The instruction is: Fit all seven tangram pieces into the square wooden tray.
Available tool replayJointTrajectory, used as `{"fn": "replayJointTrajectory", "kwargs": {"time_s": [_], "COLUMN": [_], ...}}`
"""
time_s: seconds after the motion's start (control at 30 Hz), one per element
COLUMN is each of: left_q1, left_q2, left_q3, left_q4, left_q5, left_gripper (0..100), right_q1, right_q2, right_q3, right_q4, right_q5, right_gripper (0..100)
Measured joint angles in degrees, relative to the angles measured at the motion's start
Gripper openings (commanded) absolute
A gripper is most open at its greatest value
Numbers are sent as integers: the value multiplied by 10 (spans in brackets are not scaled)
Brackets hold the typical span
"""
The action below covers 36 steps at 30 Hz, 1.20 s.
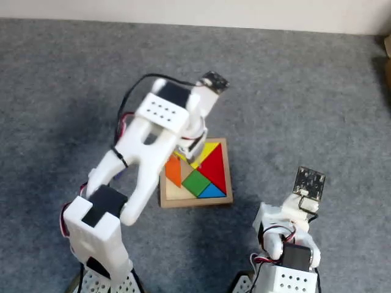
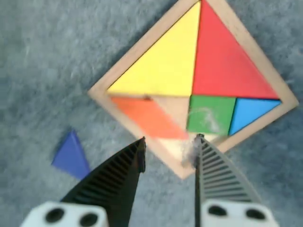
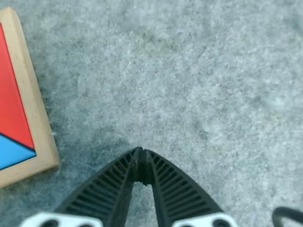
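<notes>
Tray (image 1: 229, 174) of pale wood lies on grey carpet (image 1: 305, 91) in the high view, with the left arm (image 1: 146, 152) stretched out above its far left corner and the right arm (image 1: 287, 244) folded close to its base, off the tray's corner. Five pieces sit inside the frame. A yellow triangle (image 2: 165, 61) and a red triangle (image 2: 227, 61) meet along one straight edge and fill the half farther from the left claw (image 2: 170, 142). A green square (image 2: 210, 113) touches both of them at their shared corner, and a light-blue triangle (image 2: 251, 111) lies flush against the square, under the red. An orange piece (image 2: 149, 116) lies beneath the yellow. Bare wood shows between it and the square, and again along the rim next to them. A dark-blue triangle (image 2: 71, 153) rests on the carpet outside the tray, apart from the rim on the orange piece's side. The left claw is spread and carries nothing, its tips poised over the tray's edge by the bare wood, not touching it. The right claw (image 3: 142, 165) has its fingers pressed together with nothing between them, over open carpet, near the tray's corner that holds the red and light-blue pieces.
</notes>
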Motion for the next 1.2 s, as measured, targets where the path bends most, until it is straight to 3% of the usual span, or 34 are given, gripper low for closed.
{"fn": "replayJointTrajectory", "kwargs": {"time_s": [0.13, 0.3, 0.47, 0.67, 0.8, 1.2], "left_q1": [-47, -127, -224, -280, -309, -311], "left_q2": [0, 0, 0, 0, 0, 0], "left_q3": [-35, -38, -38, 3, 58, 235], "left_q4": [42, 51, 51, 47, -8, -195], "left_q5": [-27, -70, -112, -171, -179, -179], "left_gripper": [189, 317, 306, 306, 306, 306], "right_q1": [0, 0, 0, 0, 0, 0], "right_q2": [0, 0, 0, 0, 0, 0], "right_q3": [0, 0, 0, 0, 0, 0], "right_q4": [0, 0, 0, 0, 0, 0], "right_q5": [0, 0, 0, 0, 0, 0], "right_gripper": [5, 5, 5, 5, 5, 5]}}
